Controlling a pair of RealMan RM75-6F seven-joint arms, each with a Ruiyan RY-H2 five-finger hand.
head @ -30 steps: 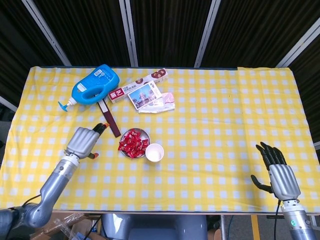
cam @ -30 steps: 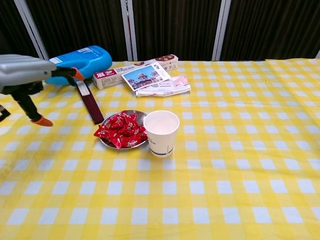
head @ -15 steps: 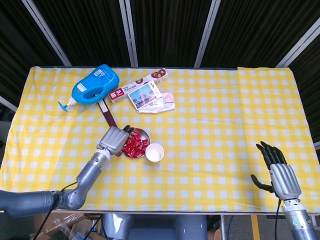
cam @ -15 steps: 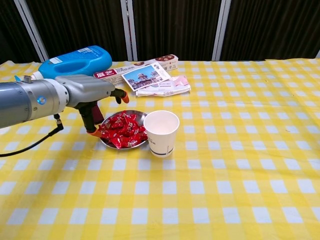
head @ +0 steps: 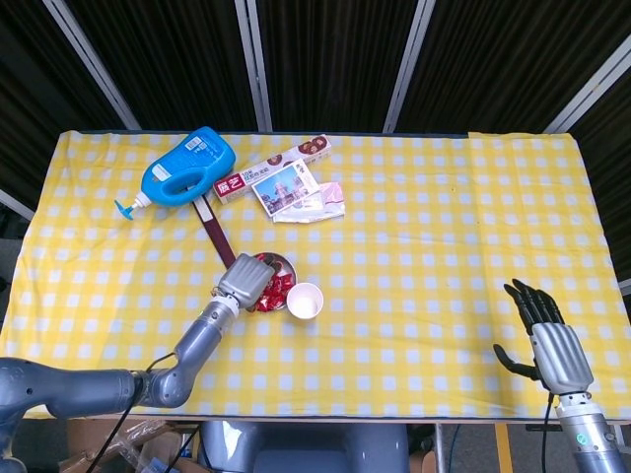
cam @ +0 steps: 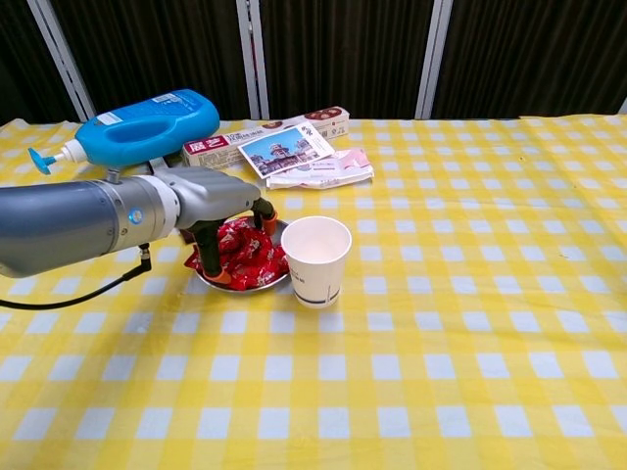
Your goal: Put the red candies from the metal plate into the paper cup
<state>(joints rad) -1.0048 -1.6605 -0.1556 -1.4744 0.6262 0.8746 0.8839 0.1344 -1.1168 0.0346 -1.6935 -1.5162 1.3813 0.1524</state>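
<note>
**Left hand now over the candy plate**

A second ago the grey-shelled left hand [cam: 220, 211] hung well to the left of the shallow round metal plate [cam: 277, 279]; now it has crossed over and sits above the plate's left half, its orange-tipped fingers [cam: 221, 277] pointing down among the glossy red-wrapped candies [cam: 253, 257]. From the head view the left hand [head: 246, 283] covers about the left half of the plate [head: 284, 263]. Whether the fingers grip a candy or only touch the heap cannot be told; they are wide apart. The candies all lie piled in the plate.

The white paper cup [cam: 316, 258], a smooth tapered cylinder with small print near its base, stands upright just right of the plate, touching or nearly touching its rim, in the same spot as before.

The black-fingered right hand [head: 545, 330] rests unmoved at the counter's near right corner, fingers spread and holding nothing.

The counter [cam: 470, 323] wears a yellow-and-white checked cloth. At the back lie a blue plastic pump bottle [cam: 147, 117], a long cardboard biscuit box [cam: 220, 147], a printed picture card [cam: 284, 149] and a dark red flat strip [cam: 167, 191]
</note>
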